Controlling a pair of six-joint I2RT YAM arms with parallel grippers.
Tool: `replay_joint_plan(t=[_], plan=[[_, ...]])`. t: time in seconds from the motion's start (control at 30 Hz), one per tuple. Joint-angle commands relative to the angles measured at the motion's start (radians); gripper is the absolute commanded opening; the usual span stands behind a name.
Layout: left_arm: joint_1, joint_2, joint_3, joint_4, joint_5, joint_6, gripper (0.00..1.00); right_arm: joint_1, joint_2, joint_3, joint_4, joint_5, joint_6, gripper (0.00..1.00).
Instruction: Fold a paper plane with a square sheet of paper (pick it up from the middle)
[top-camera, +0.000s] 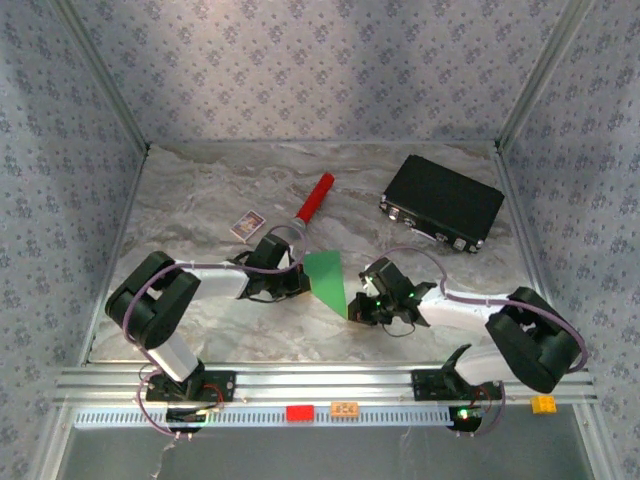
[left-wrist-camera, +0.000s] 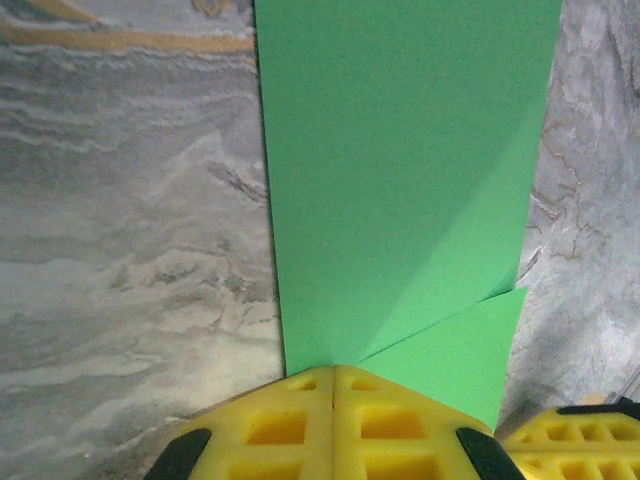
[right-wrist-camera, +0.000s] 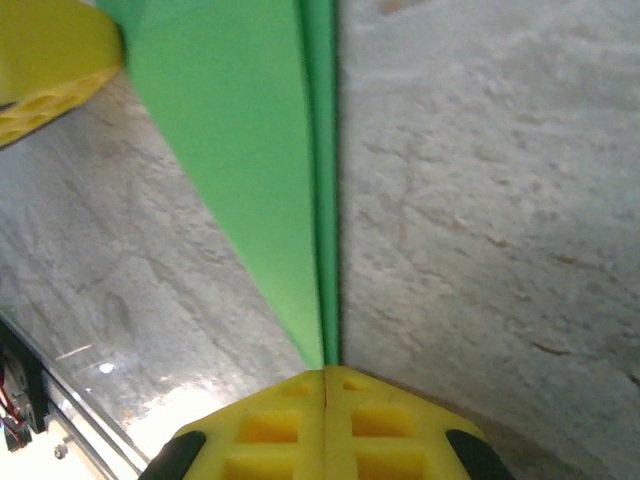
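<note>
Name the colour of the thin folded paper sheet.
The paper sheet is plain bright green, clearest in the left wrist view.

Both arms bend low and reach toward each other; the left claw (left-wrist-camera: 333, 378) and right claw (right-wrist-camera: 325, 376) each have jaws pressed together.

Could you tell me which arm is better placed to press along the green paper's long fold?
Probably the right. The right end effector, shut, sits at the narrow tip of the green paper, with the fold running straight ahead. The left end effector meets the paper's broad side instead.
</note>
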Motion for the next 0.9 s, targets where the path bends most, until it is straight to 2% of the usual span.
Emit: replay_joint_plan(t=[0.0, 0.2, 0.37, 0.63, 0.87], plan=[[0.005, 0.013, -0.018, -0.044, -0.027, 0.024, 0.02, -0.006, -0.010, 0.091, -0.054, -0.025, -0.045, 0.00], [0.000, 0.019, -0.016, -0.045, -0.029, 0.024, 0.02, -0.005, 0.148, 0.198, -0.045, -0.051, -0.070, 0.01], [0.001, 0.008, -0.008, -0.059, -0.043, 0.029, 0.02, -0.005, 0.241, 0.202, -0.053, -0.042, -0.075, 0.00], [0.024, -0.011, 0.011, -0.089, -0.085, 0.038, 0.02, -0.002, 0.210, 0.075, -0.055, -0.027, -0.066, 0.00], [0.055, -0.028, 0.009, -0.112, -0.094, 0.050, 0.02, -0.004, 0.198, 0.054, -0.052, -0.030, -0.072, 0.00]])
